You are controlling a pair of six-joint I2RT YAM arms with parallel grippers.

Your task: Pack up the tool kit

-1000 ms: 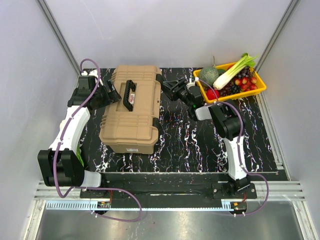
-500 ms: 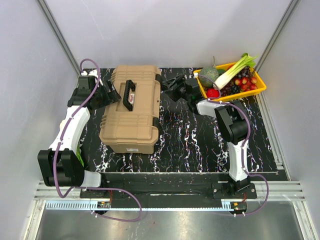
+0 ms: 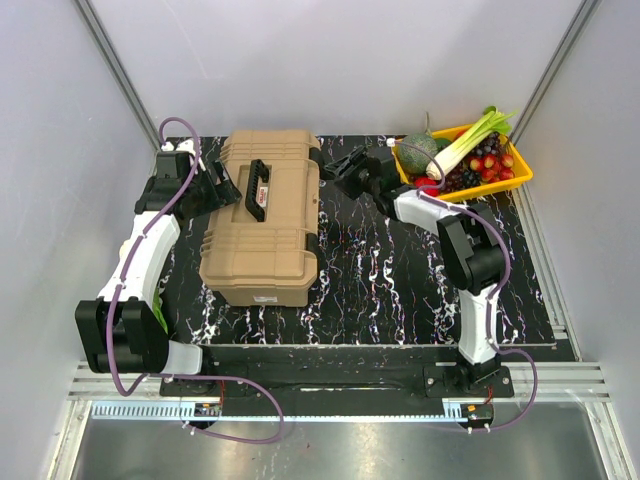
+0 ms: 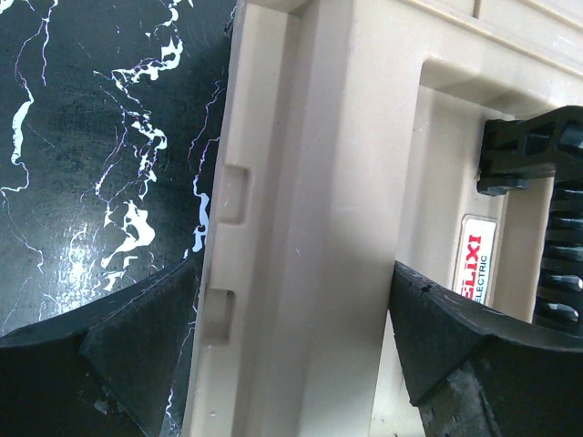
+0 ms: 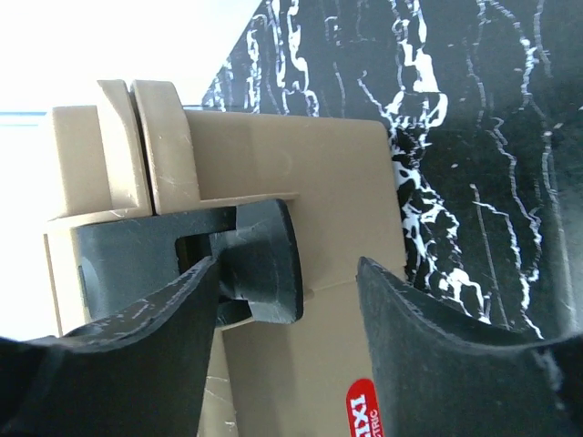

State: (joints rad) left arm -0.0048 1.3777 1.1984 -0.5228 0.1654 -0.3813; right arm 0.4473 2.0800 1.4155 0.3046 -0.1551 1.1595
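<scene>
The right gripper (image 3: 337,166) has only shifted slightly over the last second. It was already at, and has stayed at, the far right side of the large tan hard-plastic toolbox (image 3: 280,235). In its wrist view the jaws now stand apart with the chunky black latch (image 5: 262,264) between them. One finger (image 5: 146,355) sits right against the latch and the other is clear of it, so nothing is gripped yet. The left gripper (image 3: 222,186) has not budged: its jaws are spread wide, straddling the toolbox's far left rim, and I cannot tell whether the pads press on the plastic. The toolbox itself lies where it was, left of centre on the tabletop, lid down, with its black carrying handle (image 3: 260,188) flat on top. No loose hand tools are in sight. To me the packing looks nearly over: the lid is shut, the right arm seems to be lining up to snap this latch, and the left seems to be steadying the box. Whether the latch is already home I cannot make out.
</scene>
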